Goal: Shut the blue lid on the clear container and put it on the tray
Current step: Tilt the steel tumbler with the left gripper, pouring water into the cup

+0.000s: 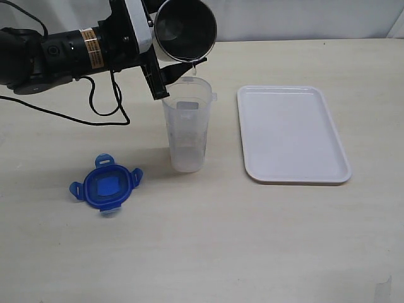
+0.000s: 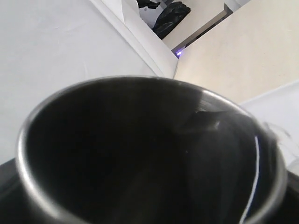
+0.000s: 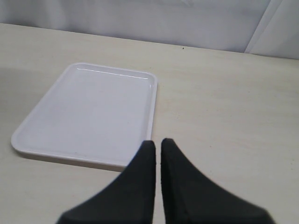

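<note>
The clear container [image 1: 187,129] stands upright and uncovered in the middle of the table. The blue lid [image 1: 106,184] lies flat on the table to its front left, apart from it. The white tray [image 1: 293,132] lies to the container's right with nothing on it. My left gripper [image 1: 163,60] is shut on a grey steel cup [image 1: 185,28], tipped on its side just above the container's rim. A thin trickle runs off the cup's lip. The cup's dark inside [image 2: 140,158] fills the left wrist view and hides the fingers. My right gripper [image 3: 158,142] is shut on nothing, held high and well away from the tray.
The left arm [image 1: 57,50] stretches in from the left edge, and its black cable [image 1: 95,107] hangs to the table behind the lid. A pale wall runs along the table's far edge.
</note>
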Robot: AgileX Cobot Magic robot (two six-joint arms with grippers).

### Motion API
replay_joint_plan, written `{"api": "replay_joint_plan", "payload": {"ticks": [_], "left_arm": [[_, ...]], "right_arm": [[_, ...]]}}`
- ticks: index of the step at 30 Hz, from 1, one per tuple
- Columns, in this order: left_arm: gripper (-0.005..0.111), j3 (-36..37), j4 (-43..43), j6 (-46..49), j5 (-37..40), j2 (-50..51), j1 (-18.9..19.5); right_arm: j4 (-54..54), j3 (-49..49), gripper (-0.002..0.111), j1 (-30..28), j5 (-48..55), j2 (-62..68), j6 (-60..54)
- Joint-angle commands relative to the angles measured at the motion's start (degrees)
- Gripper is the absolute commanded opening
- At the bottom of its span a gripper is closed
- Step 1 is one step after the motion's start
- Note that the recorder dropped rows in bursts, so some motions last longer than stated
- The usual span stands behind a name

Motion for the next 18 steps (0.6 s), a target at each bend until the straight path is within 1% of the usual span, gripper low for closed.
{"api": "replay_joint_plan", "payload": {"ticks": [1, 8, 18], "left_arm": [[0.000, -1.03, -2.52, 1.63, -4.28, -1.45, 0.01], [0.000, -1.03, -2.52, 5.67, -4.28, -1.45, 0.01], [0.000, -1.03, -2.52, 7.24, -3.87, -1.45, 0.01]], "right_arm": [[0.37, 0.10, 0.004, -0.13, -0.19, -0.21, 0.24], [0.37, 0.10, 0.004, -0.13, -0.19, -0.21, 0.24], [0.37, 0.10, 0.004, -0.13, -0.19, -0.21, 0.24]]}}
